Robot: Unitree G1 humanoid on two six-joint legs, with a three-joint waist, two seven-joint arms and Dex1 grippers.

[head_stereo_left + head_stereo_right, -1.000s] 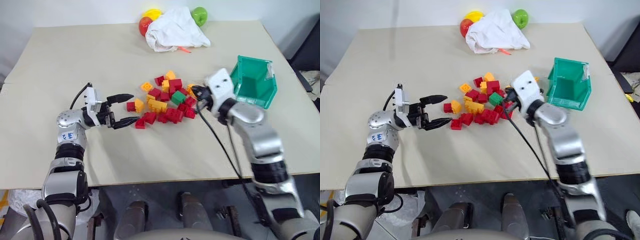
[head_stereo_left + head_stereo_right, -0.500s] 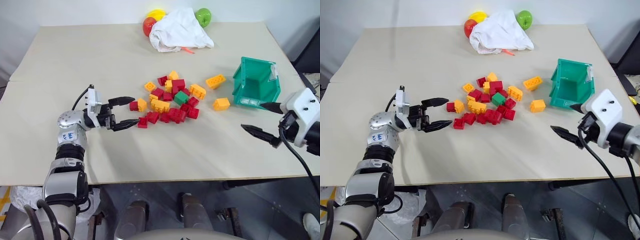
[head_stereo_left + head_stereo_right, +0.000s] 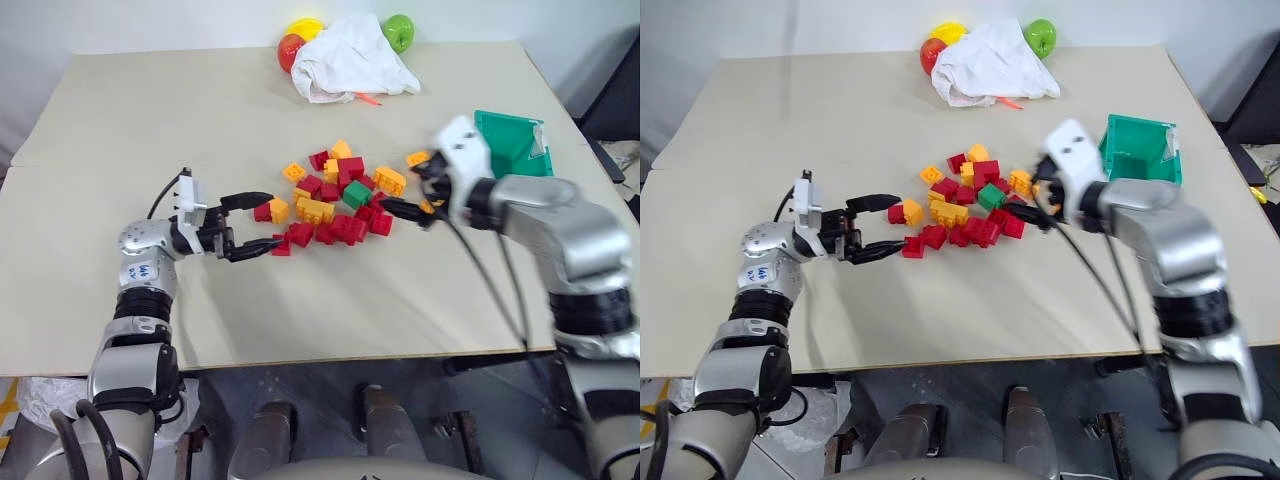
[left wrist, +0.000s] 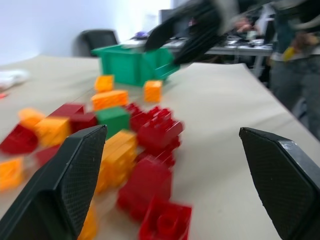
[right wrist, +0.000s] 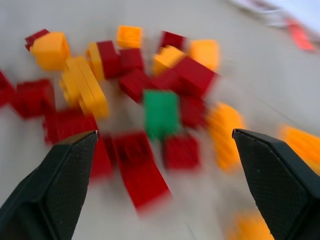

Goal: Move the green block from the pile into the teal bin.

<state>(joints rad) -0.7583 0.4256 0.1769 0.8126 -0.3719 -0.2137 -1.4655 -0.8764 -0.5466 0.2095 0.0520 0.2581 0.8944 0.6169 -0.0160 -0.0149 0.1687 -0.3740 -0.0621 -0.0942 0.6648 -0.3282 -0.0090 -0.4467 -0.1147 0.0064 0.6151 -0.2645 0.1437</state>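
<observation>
While the green block [image 3: 356, 194] sits in the middle of the pile [image 3: 335, 205], hemmed in by red and yellow bricks, the right gripper [image 3: 408, 196] hangs over the pile's right edge, its fingers spread wide and holding nothing. From the right wrist view the block [image 5: 161, 112] lies between the two black fingers [image 5: 55, 182], well ahead of them. The left gripper [image 3: 258, 221] waits at the pile's left edge, pointing across the table [image 3: 200, 110] toward the bricks, its fingers also wide apart and empty; a red brick and a yellow one lie just beside its upper fingertip. The bin [image 3: 512, 143] stands at the right side of the table, behind the right forearm, apart from the pile, with a couple of stray yellow bricks [image 3: 417, 158] between them. At the far edge a white cloth [image 3: 350, 60] lies bunched among round toy fruit [image 3: 399, 31].
</observation>
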